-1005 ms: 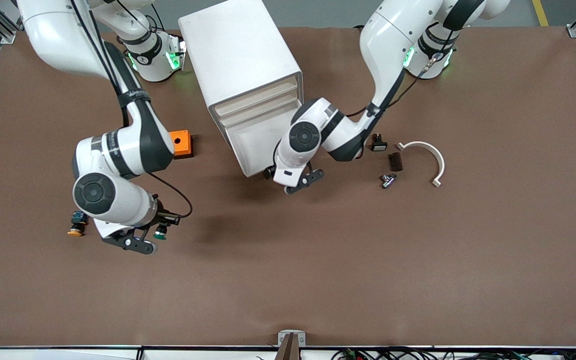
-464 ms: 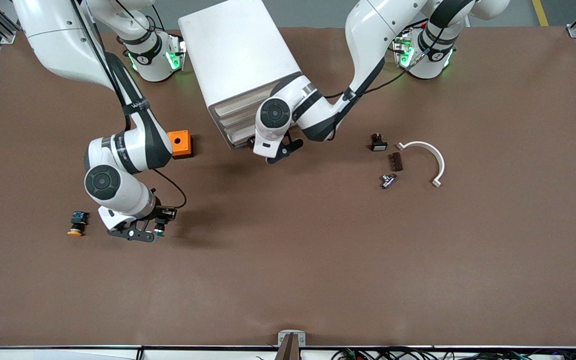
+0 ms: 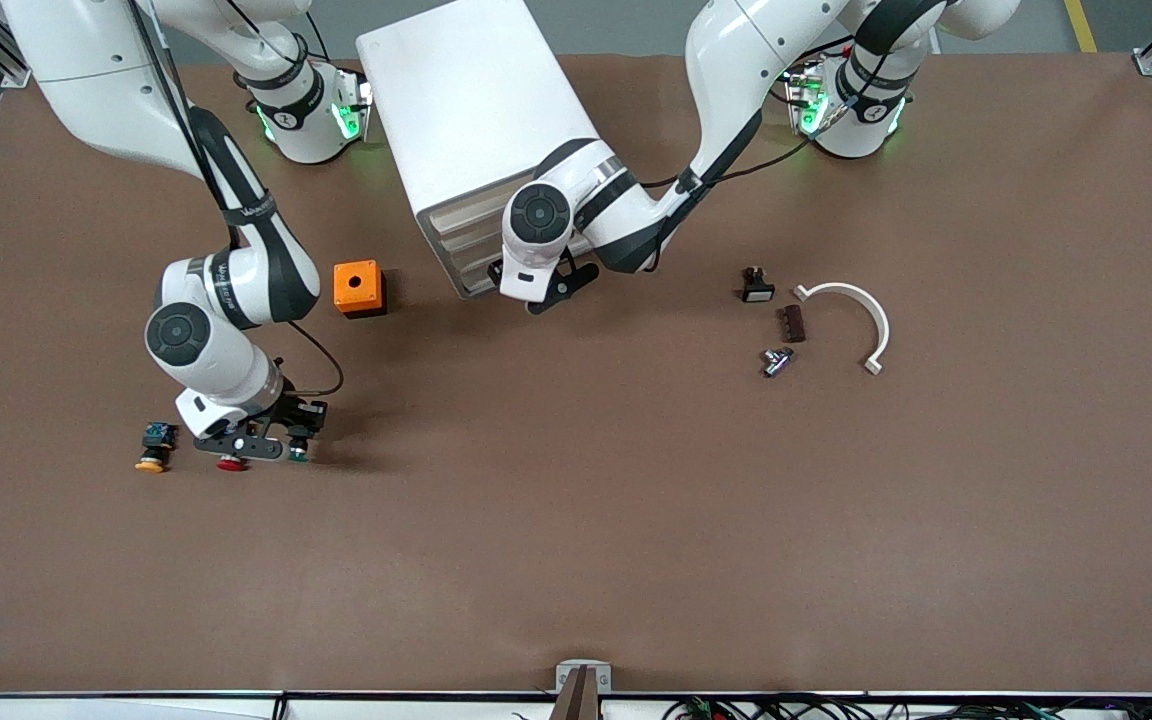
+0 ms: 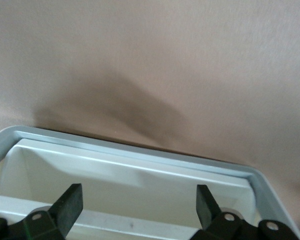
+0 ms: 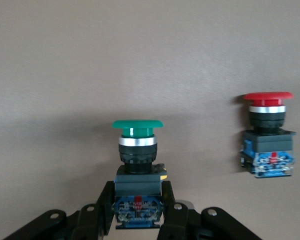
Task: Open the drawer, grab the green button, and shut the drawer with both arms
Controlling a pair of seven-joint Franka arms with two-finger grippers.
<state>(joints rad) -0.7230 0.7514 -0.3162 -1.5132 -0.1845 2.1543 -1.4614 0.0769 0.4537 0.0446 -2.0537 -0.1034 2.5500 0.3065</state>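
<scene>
1. Front view: we see the right gripper (image 3: 258, 447) low over the table (image 3: 636, 520) toward the right arm's end, its fingers clamped on the green button (image 3: 298, 454). A red-capped button (image 3: 230, 463) shows at the gripper's edge nearer the front camera, and a yellow-capped button (image 3: 152, 447) lies just beside, closer to the table's edge. An orange box (image 3: 357, 288) sits farther from the camera, near the cabinet (image 3: 481, 130). The left gripper (image 3: 548, 288) is at the cabinet's lowest drawer (image 3: 471, 272), which looks pushed in level with the others.

2. Left wrist view: we note both fingers (image 4: 67, 207) spread wide, holding nothing, over the white rim of the drawer (image 4: 135, 165). Only here do we see the drawer's front up close.

3. Right wrist view: the green button (image 5: 137, 170) is gripped by its black-blue body, long axis in line with the fingers, cap pointing away from the wrist. The red-capped button (image 5: 268, 135) lies apart, parallel, cap the same way. Only this view shows the orientation clearly.
</scene>
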